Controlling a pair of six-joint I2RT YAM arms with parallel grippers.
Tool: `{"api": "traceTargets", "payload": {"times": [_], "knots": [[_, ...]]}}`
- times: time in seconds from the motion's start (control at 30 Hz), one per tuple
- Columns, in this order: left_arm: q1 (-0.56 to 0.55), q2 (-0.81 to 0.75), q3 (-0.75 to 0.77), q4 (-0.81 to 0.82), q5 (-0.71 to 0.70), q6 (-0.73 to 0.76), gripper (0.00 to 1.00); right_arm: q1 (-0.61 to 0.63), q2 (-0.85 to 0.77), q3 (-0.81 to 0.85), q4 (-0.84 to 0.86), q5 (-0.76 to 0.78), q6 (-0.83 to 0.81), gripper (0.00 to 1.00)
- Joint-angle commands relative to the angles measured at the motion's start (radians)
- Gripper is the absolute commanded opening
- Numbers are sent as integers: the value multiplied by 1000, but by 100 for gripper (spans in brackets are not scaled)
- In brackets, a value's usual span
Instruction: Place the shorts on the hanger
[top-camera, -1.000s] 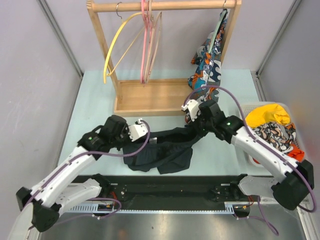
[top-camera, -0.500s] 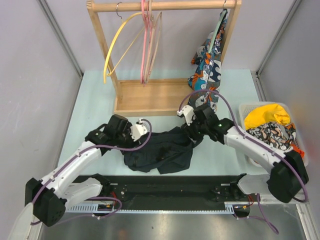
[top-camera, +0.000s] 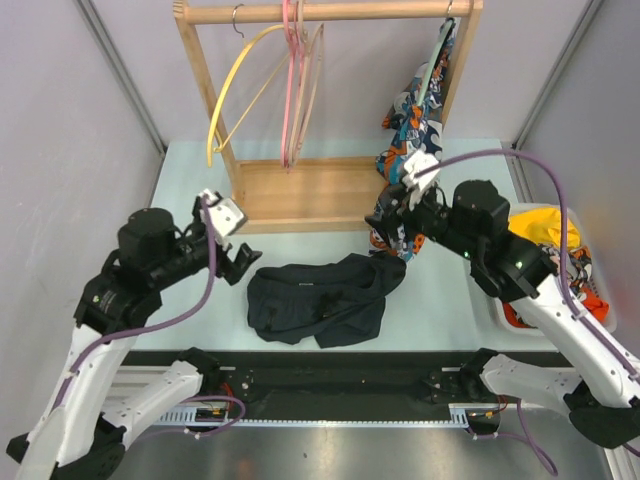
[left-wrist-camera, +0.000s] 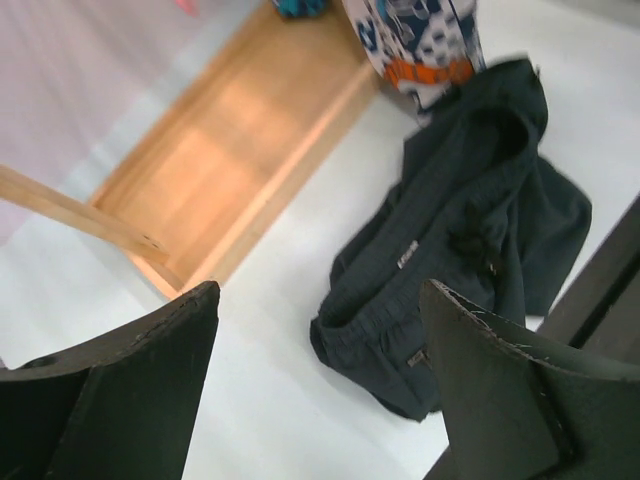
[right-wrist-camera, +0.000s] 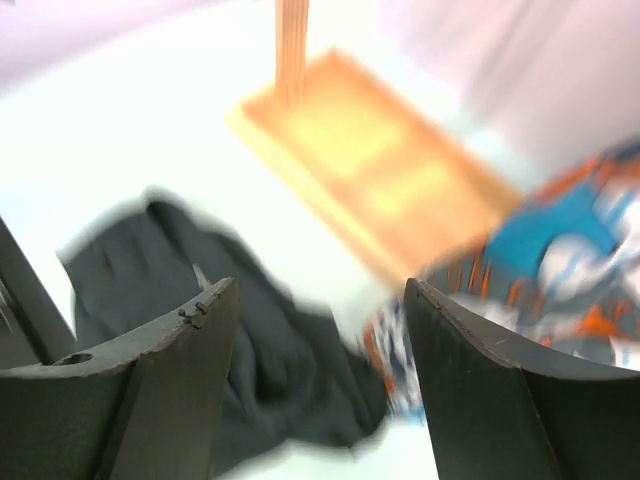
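Your shorts (top-camera: 318, 302) lie crumpled on the table (top-camera: 190, 180), toward its six o'clock edge. Your left hand (top-camera: 240, 264) hangs at their nine o'clock, fingers spread wide, holding nothing. Your right hand (top-camera: 392, 232) hovers at their one o'clock, likewise spread and empty. The hanger (top-camera: 318, 70) hangs from the rack (top-camera: 300, 195) at twelve o'clock.
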Motion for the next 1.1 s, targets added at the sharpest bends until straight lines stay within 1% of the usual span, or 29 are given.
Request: {"api": "traceTargets", "payload": {"times": [0.0,0.03,0.07,0.13,0.17,0.2,0.23,0.27,0.3,0.43,0.57,0.6,0.63,1.07], "knots": [[87,9,105,34,56,-119,86,-15,133,167,191,-18,191,72],[100,10,136,40,61,-132,86,-18,157,193,239,-36,227,72],[112,10,148,43,65,-142,86,-23,209,222,266,-50,320,72],[146,9,170,53,90,-158,86,-44,259,301,327,-102,410,75],[154,4,170,56,99,-165,86,-55,291,331,338,-125,458,75],[170,-4,167,59,108,-171,86,-85,350,398,361,-153,577,75],[175,-7,153,63,114,-177,86,-95,383,428,373,-198,628,75],[177,-11,144,65,116,-178,86,-106,409,452,389,-210,676,75],[181,-22,136,67,116,-178,86,-113,458,480,404,-219,761,75],[187,-45,110,71,116,-186,86,-135,545,589,465,-248,877,74],[190,-53,108,74,119,-189,86,-138,604,623,481,-263,952,73],[190,-54,110,74,120,-189,86,-138,612,626,528,-271,969,72],[190,-53,107,74,120,-188,86,-138,631,631,537,-274,983,71],[190,-73,47,117,114,-177,87,-118,736,710,518,-219,1020,66]]}}
